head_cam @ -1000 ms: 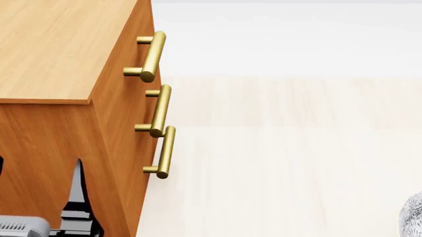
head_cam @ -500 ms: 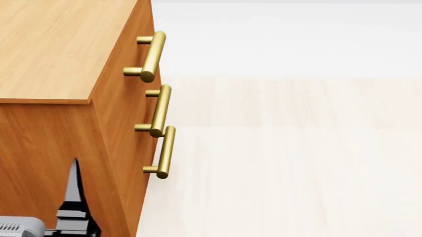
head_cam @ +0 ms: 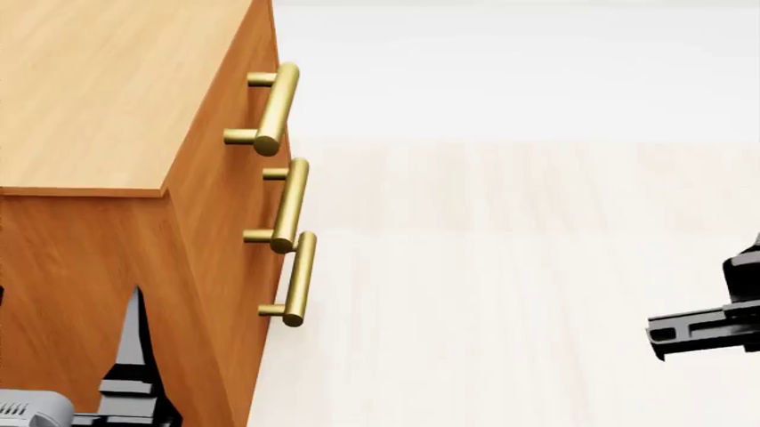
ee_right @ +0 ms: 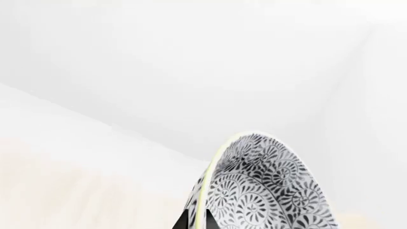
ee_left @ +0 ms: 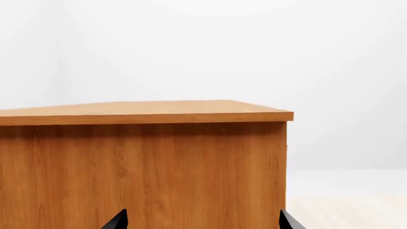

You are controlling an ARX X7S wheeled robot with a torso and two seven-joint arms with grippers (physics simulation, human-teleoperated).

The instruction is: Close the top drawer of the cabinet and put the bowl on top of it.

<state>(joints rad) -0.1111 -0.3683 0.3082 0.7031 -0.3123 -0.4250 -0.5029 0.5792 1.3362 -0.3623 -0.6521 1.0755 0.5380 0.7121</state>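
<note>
Where visible: three handles, one bowl

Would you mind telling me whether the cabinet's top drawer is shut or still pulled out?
Shut. In the head view the top drawer sits flush with the two fronts below it, no gap showing.

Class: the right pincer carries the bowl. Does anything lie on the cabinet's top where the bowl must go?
Nothing visible does. The cabinet top shows bare wood in head and left wrist views; its far part is out of frame. The bowl sits at the right pincer.
</note>
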